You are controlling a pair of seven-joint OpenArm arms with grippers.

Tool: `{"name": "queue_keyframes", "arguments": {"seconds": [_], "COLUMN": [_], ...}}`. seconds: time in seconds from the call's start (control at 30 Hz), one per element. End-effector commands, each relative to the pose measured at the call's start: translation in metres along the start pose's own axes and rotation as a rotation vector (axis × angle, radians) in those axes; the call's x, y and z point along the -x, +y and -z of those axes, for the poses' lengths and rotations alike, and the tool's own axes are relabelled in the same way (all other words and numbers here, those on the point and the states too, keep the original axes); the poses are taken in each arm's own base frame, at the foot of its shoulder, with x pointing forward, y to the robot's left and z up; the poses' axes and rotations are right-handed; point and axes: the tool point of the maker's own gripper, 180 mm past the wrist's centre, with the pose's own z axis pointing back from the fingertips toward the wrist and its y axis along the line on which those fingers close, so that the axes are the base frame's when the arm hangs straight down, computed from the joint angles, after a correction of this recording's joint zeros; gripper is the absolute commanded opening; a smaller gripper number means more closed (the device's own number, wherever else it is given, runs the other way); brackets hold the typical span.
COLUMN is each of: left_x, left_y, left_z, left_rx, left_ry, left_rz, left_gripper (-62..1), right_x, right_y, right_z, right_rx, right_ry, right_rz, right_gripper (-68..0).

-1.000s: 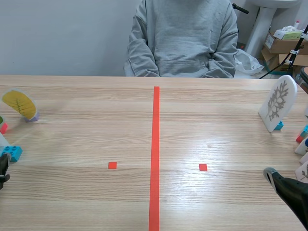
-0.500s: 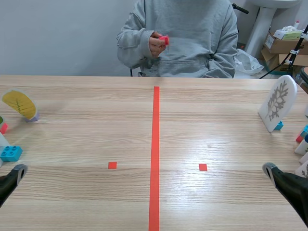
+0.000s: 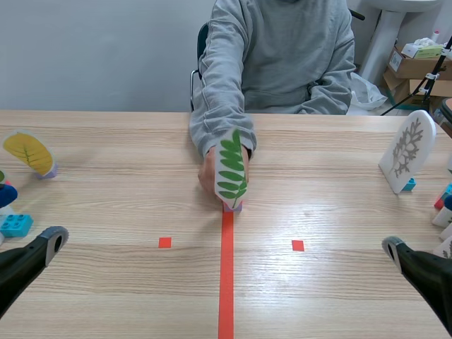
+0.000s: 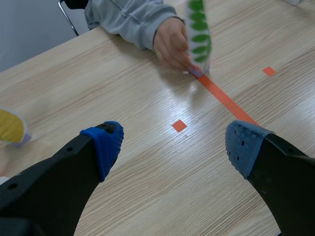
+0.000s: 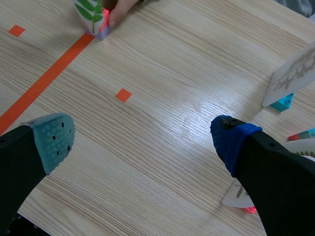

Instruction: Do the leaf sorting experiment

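Note:
A person's hand [image 3: 209,169] holds a green compound-leaf card [image 3: 232,168] upright on its small block base, on the orange-red centre line. The same green leaf card [image 4: 199,34] stands far ahead of my left gripper [image 4: 172,147], which is open with nothing between its fingers. From the right wrist view the card [image 5: 90,11] lies ahead and off to the side of my right gripper [image 5: 142,140], also open. In the scene view the left gripper [image 3: 49,244] is low at the left edge and the right gripper [image 3: 393,248] low at the right edge.
A yellow leaf card [image 3: 30,152] stands at the far left, with a blue block [image 3: 15,224] nearer me. A white card with a branching leaf [image 3: 407,150] stands at the far right, with more cards and blocks [image 3: 443,205] by the right edge.
The person has brought the green leaf card onto the centre line. My left gripper has come further into the picture. The right gripper has barely moved.

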Motion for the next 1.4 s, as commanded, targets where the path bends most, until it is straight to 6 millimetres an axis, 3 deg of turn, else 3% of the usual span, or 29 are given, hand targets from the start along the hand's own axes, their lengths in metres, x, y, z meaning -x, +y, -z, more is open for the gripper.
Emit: {"name": "queue_keyframes", "arguments": {"seconds": [0.0, 1.37], "left_x": [-0.0002, 0.0003], "left_y": [0.0026, 0.0026], "left_z": [-0.0004, -0.0004], "left_rx": [-0.001, -0.001], "left_ry": [-0.011, -0.009], "left_rz": [-0.001, -0.001], "left_gripper": [-15.3, -15.3], "right_x": [-0.0108, -0.0146], "right_y": [-0.0029, -0.0033], "right_z": [0.0002, 0.0003], "right_rx": [0.002, 0.004], "right_ry": [-0.037, -0.056], "right_rz": [-0.012, -0.012], "right_gripper": [-11.1, -11.1]}}
